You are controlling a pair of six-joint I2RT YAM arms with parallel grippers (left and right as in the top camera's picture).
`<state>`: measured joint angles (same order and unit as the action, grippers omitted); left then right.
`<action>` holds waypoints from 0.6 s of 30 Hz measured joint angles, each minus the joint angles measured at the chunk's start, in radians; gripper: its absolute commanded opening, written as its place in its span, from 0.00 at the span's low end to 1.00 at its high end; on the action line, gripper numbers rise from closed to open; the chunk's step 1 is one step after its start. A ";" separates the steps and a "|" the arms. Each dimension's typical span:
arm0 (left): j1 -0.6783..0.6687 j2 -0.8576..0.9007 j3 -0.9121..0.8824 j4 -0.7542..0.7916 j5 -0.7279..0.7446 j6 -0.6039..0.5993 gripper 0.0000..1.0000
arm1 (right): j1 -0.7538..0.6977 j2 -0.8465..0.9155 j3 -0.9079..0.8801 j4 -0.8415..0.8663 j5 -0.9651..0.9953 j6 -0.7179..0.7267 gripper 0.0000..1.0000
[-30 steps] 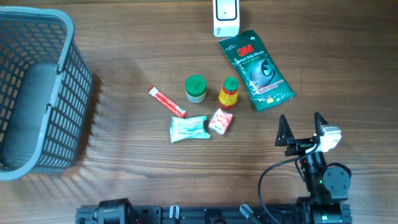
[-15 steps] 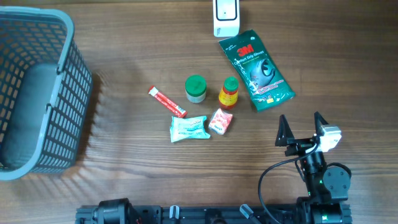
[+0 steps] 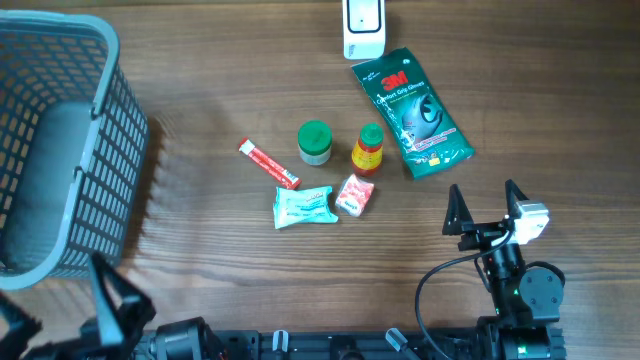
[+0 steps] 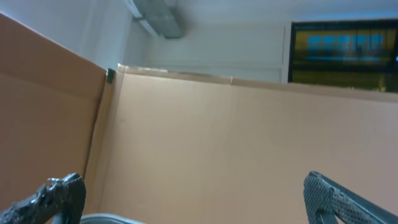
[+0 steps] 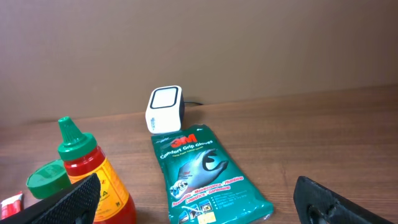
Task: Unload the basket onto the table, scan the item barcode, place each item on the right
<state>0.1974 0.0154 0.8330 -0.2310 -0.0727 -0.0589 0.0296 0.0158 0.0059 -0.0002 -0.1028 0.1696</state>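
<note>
Wood-grain table, 8 things on it. Grey mesh basket at left edge. White scanner at far edge, green 3M glove pack just in front. Mid-table cluster: green-lidded jar, possibly a tub; red sauce bottle upright beside it; red stick sachet; teal packet touching pink packet.

Overhead looks down; right wrist low, sharing scanner; left wrist faces cardboard wall.

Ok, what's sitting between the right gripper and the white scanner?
The green 3M glove pack lies flat between the right gripper and the white scanner, clearest in the overhead view and also seen from the right wrist.
</note>
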 measured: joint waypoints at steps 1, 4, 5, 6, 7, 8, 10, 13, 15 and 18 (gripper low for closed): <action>0.002 0.000 -0.017 0.006 0.016 0.000 1.00 | 0.000 0.000 0.000 0.000 0.000 0.000 1.00; -0.001 0.000 -0.063 0.008 0.101 0.000 1.00 | 0.000 0.000 0.000 0.000 0.000 0.000 1.00; -0.006 0.000 -0.075 0.008 0.138 0.000 1.00 | 0.000 0.000 0.000 0.000 0.000 0.000 1.00; -0.014 0.000 -0.085 0.010 0.174 0.000 1.00 | 0.000 0.000 0.000 0.000 0.000 0.000 1.00; -0.026 0.000 -0.092 0.016 0.200 0.000 1.00 | 0.000 0.000 0.000 0.000 0.000 0.000 1.00; -0.034 0.000 -0.095 0.023 0.209 0.000 1.00 | 0.000 0.000 0.000 0.000 0.000 0.000 1.00; -0.048 0.000 -0.095 0.034 0.217 0.000 1.00 | 0.000 0.000 0.000 0.000 0.000 0.000 1.00; -0.054 0.000 -0.095 0.031 0.200 0.000 1.00 | 0.000 0.000 0.000 0.000 0.000 0.000 1.00; -0.054 0.000 -0.095 0.024 0.182 0.000 1.00 | 0.000 0.000 0.000 0.000 0.000 0.000 1.00; -0.054 0.000 -0.095 -0.004 0.170 0.000 1.00 | 0.000 0.000 0.000 0.000 0.000 0.000 1.00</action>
<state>0.1436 0.0154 0.7376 -0.2352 0.0971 -0.0593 0.0296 0.0158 0.0059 -0.0002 -0.1028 0.1696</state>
